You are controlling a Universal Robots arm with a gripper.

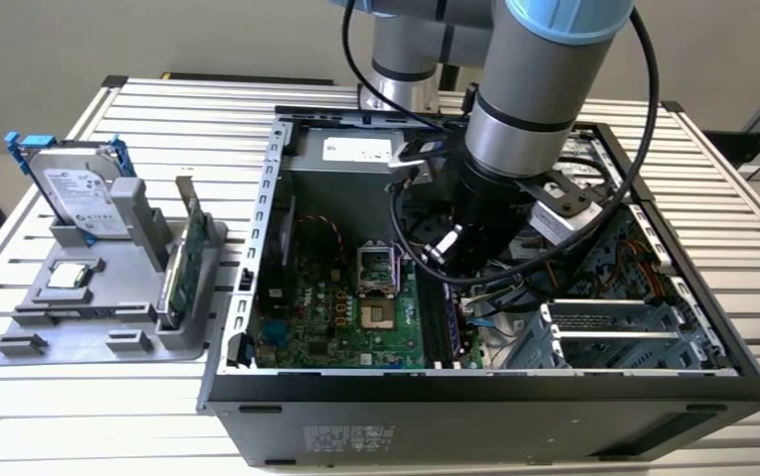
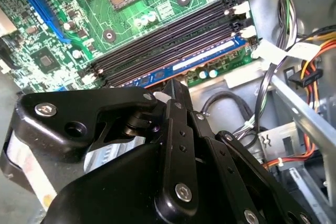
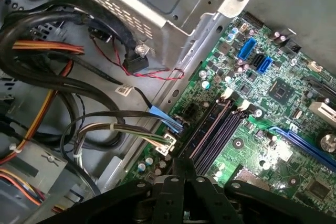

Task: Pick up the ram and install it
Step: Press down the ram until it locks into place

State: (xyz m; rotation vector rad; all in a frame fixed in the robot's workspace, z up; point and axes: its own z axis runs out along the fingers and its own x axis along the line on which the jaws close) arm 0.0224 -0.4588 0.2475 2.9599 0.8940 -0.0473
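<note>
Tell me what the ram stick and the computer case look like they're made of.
The ram: likely fibreglass circuit board, judging by its glossy blue face with a pale label, seated in a black slot. The computer case: seemingly sheet steel, dull grey, with stamped holes and folded edges.

The ram (image 2: 205, 59), a thin blue stick, lies seated in the motherboard's outermost slot.
</note>
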